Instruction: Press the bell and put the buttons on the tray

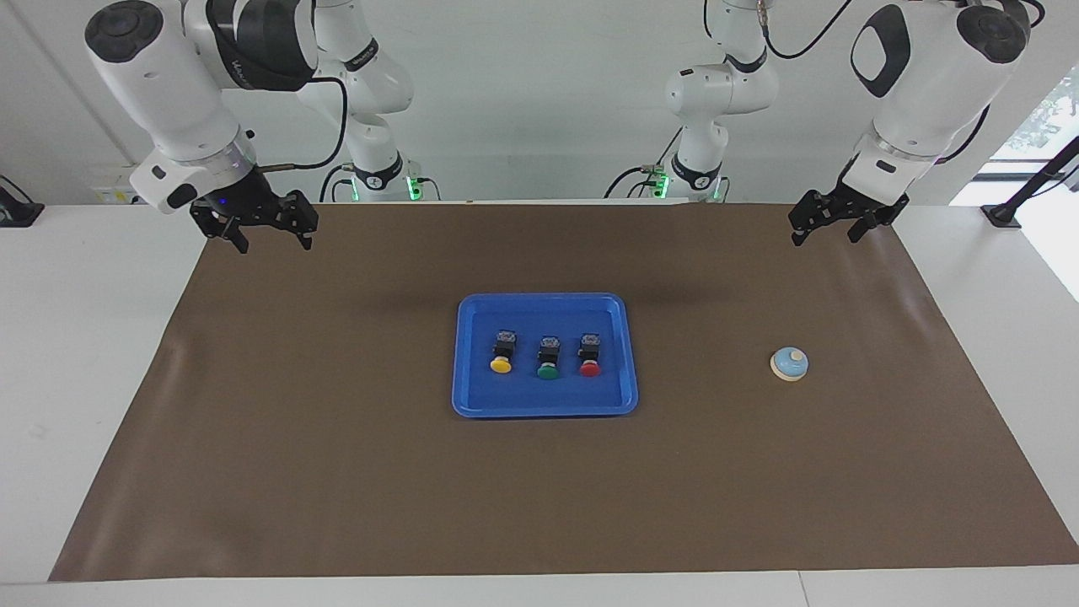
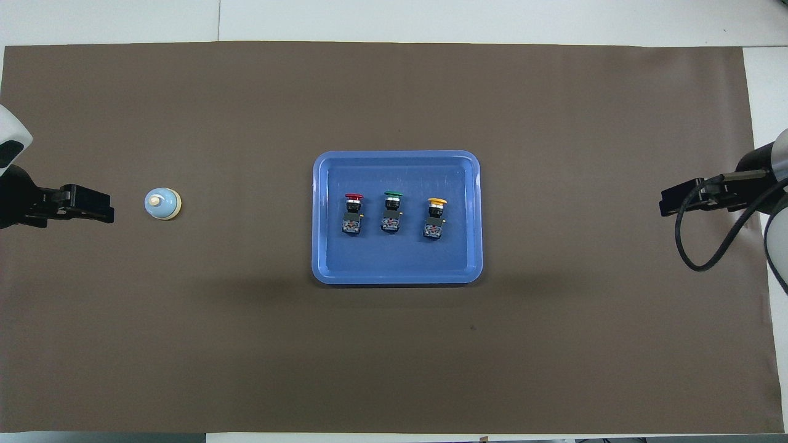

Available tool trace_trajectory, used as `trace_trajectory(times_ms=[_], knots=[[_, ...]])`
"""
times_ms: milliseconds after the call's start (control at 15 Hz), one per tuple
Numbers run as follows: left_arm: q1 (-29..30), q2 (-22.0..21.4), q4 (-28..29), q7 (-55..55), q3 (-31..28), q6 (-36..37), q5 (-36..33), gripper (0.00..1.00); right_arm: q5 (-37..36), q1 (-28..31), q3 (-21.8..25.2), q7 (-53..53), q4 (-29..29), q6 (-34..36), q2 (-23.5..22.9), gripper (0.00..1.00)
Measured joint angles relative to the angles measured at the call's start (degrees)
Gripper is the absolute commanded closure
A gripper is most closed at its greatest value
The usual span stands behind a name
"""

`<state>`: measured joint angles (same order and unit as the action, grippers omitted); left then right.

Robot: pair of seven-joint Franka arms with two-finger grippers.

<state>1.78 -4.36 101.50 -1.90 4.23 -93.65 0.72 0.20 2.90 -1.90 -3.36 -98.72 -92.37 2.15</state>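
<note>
All three buttons (image 1: 548,357) lie in the tray (image 1: 472,371), the bell (image 1: 790,363) beside it, while the left pincer (image 1: 825,229) and right pincer (image 1: 274,239) hang wide and empty.

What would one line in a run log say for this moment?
buttons: all three in tray | bell: on mat, untouched | left gripper: open, raised, waiting | right gripper: open, raised, waiting

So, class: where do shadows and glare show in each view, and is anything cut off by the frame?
Facing view: soft dark patches lie on the brown mat nearer the robots than the tray, and bright daylight washes out the window corner. Overhead view: a shadow band sits beside the tray's robot-side rim, and both grippers are cropped at the picture's edges.
</note>
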Motion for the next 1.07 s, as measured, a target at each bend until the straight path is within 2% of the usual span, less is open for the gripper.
trace_trajectory(times_ms=[67, 134, 200, 534, 735, 1069], knots=[[0.01, 0.00, 0.00, -0.11, -0.16, -0.07, 0.00, 0.03, 0.00, 0.00, 0.00, 0.00, 0.16, 0.13, 0.31, 0.00], [0.01, 0.00, 0.05, -0.32, -0.21, -0.62, 0.00, 0.48, 0.00, -0.02, -0.01, 0.00, 0.54, 0.67, 0.60, 0.00], [0.02, 0.00, 0.23, -0.49, -0.23, -1.75, 0.00, 0.99, 0.00, -0.06, -0.04, 0.00, 1.09, 1.63, 0.84, 0.00], [2.13, 0.10, 2.04, -1.18, -0.74, -4.97, 0.00, 1.00, 0.00, -0.18, -0.08, 0.00, 2.29, 3.39, 1.31, 0.00], [2.61, 1.36, 5.42, -1.17, -0.86, -8.99, 0.00, 1.00, 0.00, -0.20, -0.08, 0.01, 2.26, 3.44, 1.30, 0.00], [2.40, 9.75, 7.33, -1.17, -0.46, -17.83, 0.00, 1.00, -0.02, -0.21, -0.08, 2.86, 2.23, 3.83, 1.30, 0.00]])
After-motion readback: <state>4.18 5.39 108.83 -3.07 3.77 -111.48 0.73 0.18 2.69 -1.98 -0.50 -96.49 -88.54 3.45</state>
